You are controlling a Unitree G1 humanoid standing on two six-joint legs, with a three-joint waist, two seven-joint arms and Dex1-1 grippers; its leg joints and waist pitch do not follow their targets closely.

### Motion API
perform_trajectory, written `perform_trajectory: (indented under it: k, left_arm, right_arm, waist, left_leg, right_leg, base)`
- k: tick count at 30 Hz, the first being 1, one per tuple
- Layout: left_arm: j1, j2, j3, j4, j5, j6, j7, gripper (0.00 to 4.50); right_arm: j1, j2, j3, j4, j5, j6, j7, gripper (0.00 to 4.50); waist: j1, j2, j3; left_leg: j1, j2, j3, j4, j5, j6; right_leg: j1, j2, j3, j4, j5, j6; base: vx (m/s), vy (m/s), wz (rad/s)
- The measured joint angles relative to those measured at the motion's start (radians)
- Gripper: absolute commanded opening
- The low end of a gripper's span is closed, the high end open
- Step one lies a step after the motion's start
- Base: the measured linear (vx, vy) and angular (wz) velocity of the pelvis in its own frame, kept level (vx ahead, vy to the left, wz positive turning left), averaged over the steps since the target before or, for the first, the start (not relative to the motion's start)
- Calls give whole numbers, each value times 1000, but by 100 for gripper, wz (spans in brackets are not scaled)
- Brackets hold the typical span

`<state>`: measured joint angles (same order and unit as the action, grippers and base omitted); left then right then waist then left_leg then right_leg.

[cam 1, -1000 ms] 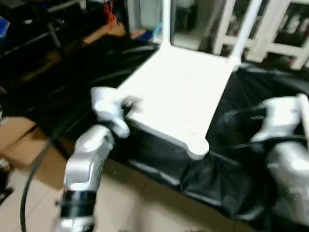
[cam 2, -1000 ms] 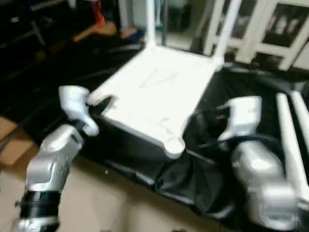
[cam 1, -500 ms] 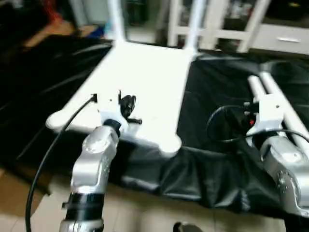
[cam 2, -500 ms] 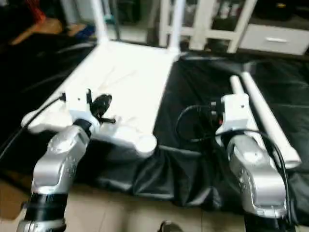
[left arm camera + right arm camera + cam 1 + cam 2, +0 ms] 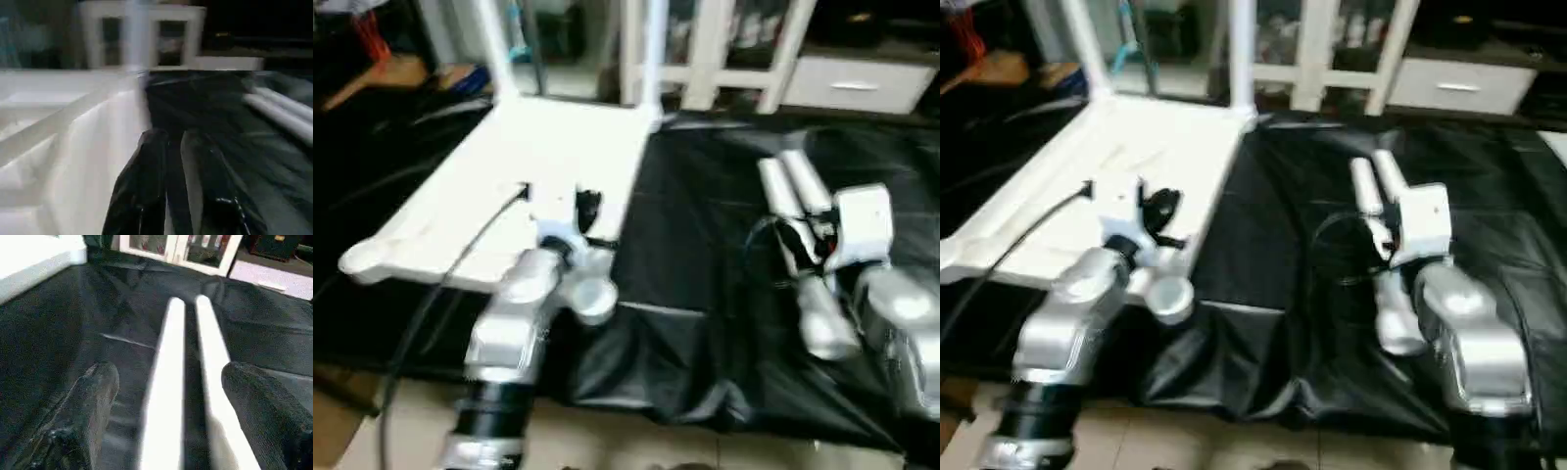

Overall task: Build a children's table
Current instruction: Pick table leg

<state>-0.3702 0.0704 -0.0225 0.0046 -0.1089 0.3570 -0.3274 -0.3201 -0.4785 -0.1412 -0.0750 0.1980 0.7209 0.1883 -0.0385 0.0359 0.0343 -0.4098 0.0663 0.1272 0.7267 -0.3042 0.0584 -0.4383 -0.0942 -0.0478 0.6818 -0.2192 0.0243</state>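
Tabletop [image 5: 509, 186] of the children's table lay upside down on the black cloth [image 5: 705, 294] at the robot's left, white plastic, its near round corner socket [image 5: 1170, 297] just beside the left forearm. No brand, label or writing could be read on any part. Two screwed-in legs [image 5: 651, 54] stood upright at the far corners. Two loose legs [image 5: 168, 382], long white tubes, lay side by side and nearly touching on the cloth at the right, well apart from the top. Compared with half a second before, the head camera had swung rightward, so the whole scene sat further left in the head views; the right gripper [image 5: 161, 396] had come over the middle of the loose legs, where earlier they lay off to its side. Its black fingers [image 5: 93, 401] stood spread wide with both tubes between them, and contact could not be confirmed. The left gripper [image 5: 178, 161] hung over the top's right edge, fingers nearly together with only a narrow gap, apparently holding nothing, though the blurred view left this uncertain. A white glass-door cabinet [image 5: 1371, 49] stood behind the cloth.
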Motion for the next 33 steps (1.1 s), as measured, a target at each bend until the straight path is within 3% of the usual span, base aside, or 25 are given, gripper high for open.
perform_trajectory:
  k: [3, 6, 7, 10, 15, 21, 29, 33]
  left_arm:
    - [15, 42, -72, -37, -42, 20, -124, 89]
    - [15, 103, -114, -79, -64, 35, -222, 89]
    - [16, 119, -121, -86, -68, 41, -248, 89]
    - [19, 175, -160, -115, -92, 77, -341, 89]
    - [19, 206, -210, -177, -136, 138, -434, 89]
    - [18, 220, -221, -180, -137, 142, -448, 89]
    - [16, 246, -221, -185, -151, 176, -464, 89]
    - [16, 245, -221, -186, -152, 177, -464, 89]
  right_arm:
    - [-55, -46, -4, 101, 5, 59, 61, 403]
    - [-108, -86, 44, 194, 1, 83, 131, 424]
    - [-124, -93, 61, 223, -1, 83, 150, 424]
    - [-186, -97, 104, 340, -10, 61, 225, 448]
    - [-277, -90, 157, 488, -39, 1, 323, 448]
    - [-374, -45, 206, 631, -56, -78, 368, 448]
    - [-470, -6, 287, 825, -153, -68, 347, 448]
    - [-507, -3, 290, 886, -172, -44, 301, 448]
  waist:
    - [3, -6, 5]
    - [-16, -2, 10]
    - [-22, -2, 11]
    - [-39, -3, 14]
    - [-47, 3, 18]
    - [-40, 4, 18]
    - [-9, 4, 18]
    - [1, 3, 18]
  left_leg:
    - [18, 6, 1, -32, 28, -40]
    - [31, 29, 8, -40, 31, -53]
    - [32, 37, 14, -40, 32, -53]
    - [33, 39, 16, -40, 35, -58]
    - [25, 39, 17, -40, 36, -57]
    - [23, 39, 18, -40, 43, -53]
    - [22, 42, 29, -48, 49, -34]
    - [24, 47, 42, -48, 49, -34]
  right_leg:
    - [10, 3, -5, -13, 12, -16]
    - [29, 10, -24, -34, 20, -28]
    - [32, 13, -25, -38, 22, -32]
    - [35, 14, -24, -39, 23, -34]
    - [35, 14, -24, -45, 27, -40]
    - [35, 14, -23, -45, 35, -52]
    - [34, 13, -21, -53, 35, -52]
    - [35, 8, -20, -53, 35, -52]
  base:
    - [-113, -118, -3]
    - [-78, -62, 8]
    - [-59, -38, 10]
    - [-40, -20, 6]
    - [0, 0, 0]
    - [0, 0, 0]
    - [21, 3, 3]
    - [0, 0, 0]
